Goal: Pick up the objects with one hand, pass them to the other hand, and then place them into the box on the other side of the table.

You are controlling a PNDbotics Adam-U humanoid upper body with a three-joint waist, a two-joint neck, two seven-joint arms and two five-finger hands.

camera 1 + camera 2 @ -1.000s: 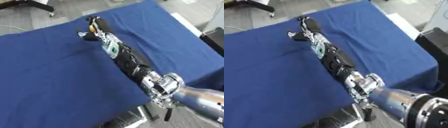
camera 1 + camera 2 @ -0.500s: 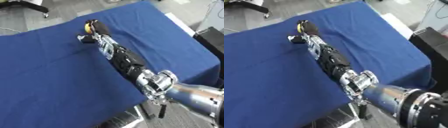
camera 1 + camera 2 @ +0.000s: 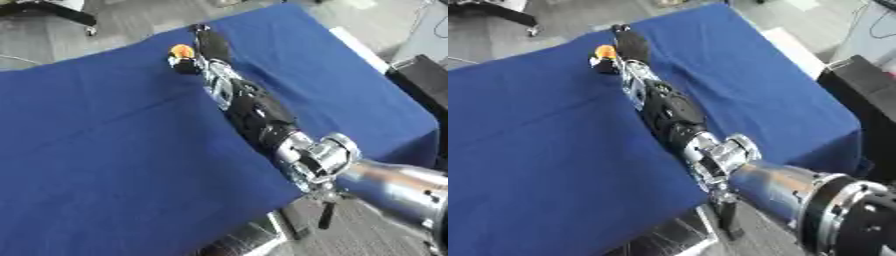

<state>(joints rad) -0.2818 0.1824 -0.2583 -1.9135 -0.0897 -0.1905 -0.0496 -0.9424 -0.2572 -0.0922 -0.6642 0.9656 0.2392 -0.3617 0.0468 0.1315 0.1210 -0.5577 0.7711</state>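
Observation:
My right arm stretches from the lower right across the blue table to its far side. The right hand lies there with its fingers stretched out toward the far edge. A small orange object sits against the hand's left side, between the fingers and the dark thumb just below it. Whether the thumb presses on it is not clear. My left hand shows in neither view, and no box on the table is visible.
A black case stands off the table's right side, and a white strip runs along the right edge. A dark chair base stands on the floor beyond the far left corner.
The right hand has reached farther along the table, so the orange object now lies by the thumb rather than near the fingertips. The camera has also shifted.

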